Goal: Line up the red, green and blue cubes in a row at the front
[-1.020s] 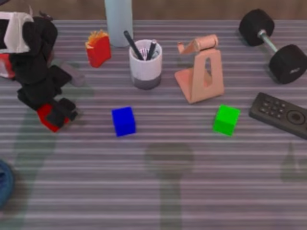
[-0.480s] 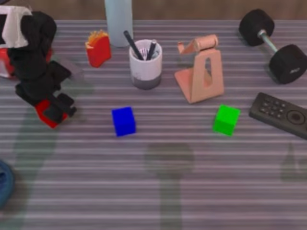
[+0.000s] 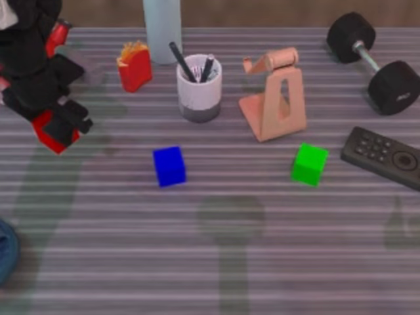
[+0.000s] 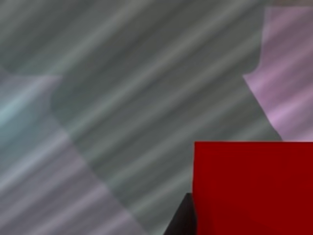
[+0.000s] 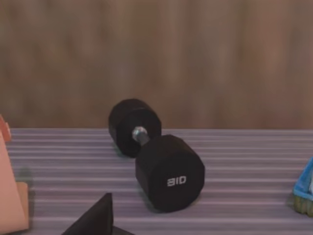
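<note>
Left arm holds the red cube over the worktop's left edge; right arm out of the overhead view.

Top view: the left gripper hangs near the left edge toward the far corner, jaws pinching the red cube, which looks clear of the striped worktop. The blue cube sits left of centre, the green cube right of centre, well apart. A fries box, pen cup, pink stand, dumbbell and remote lie behind or beside them.
Left wrist view: the red cube fills one corner, shadowed worktop beyond.
Right wrist view: the dumbbell stands ahead; whether those jaws are spread, I cannot tell.
</note>
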`<act>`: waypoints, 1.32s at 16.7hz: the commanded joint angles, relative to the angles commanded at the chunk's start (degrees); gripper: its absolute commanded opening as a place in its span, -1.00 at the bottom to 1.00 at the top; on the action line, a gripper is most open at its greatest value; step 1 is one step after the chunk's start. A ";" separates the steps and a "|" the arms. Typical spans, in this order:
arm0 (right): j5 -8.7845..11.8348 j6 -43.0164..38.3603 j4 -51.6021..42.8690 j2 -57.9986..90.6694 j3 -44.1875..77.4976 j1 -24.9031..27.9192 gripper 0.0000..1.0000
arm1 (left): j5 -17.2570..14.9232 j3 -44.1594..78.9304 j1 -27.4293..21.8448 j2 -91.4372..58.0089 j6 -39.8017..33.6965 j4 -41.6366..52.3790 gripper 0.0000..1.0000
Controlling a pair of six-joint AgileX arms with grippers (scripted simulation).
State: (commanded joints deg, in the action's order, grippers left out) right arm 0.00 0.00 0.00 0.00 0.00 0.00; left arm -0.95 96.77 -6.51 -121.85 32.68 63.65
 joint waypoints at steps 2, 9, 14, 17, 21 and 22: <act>0.00 0.00 0.00 0.00 0.00 0.00 1.00 | 0.02 -0.12 -0.31 -0.20 0.10 -0.14 -1.00; 0.00 0.00 0.00 0.00 0.00 0.00 1.00 | 0.39 -2.48 -6.58 2.01 -12.52 -0.16 -1.00; 0.00 0.00 0.00 0.00 0.00 0.00 1.00 | 0.91 -8.12 -16.35 6.46 -36.44 -0.35 -1.00; 0.00 0.00 0.00 0.00 0.00 0.00 1.00 | 1.21 -11.82 -22.62 9.40 -52.22 -0.52 -1.00; 0.00 0.00 0.00 0.00 0.00 0.00 1.00 | 1.66 -15.81 -29.17 13.39 -66.34 -1.34 -1.00; 0.00 0.00 0.00 0.00 0.00 0.00 1.00 | 1.77 -16.47 -30.24 14.17 -68.38 -1.56 -1.00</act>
State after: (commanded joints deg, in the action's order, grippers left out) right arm 0.00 0.00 0.00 0.00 0.00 0.00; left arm 0.82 80.30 -36.76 -107.68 -35.70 62.09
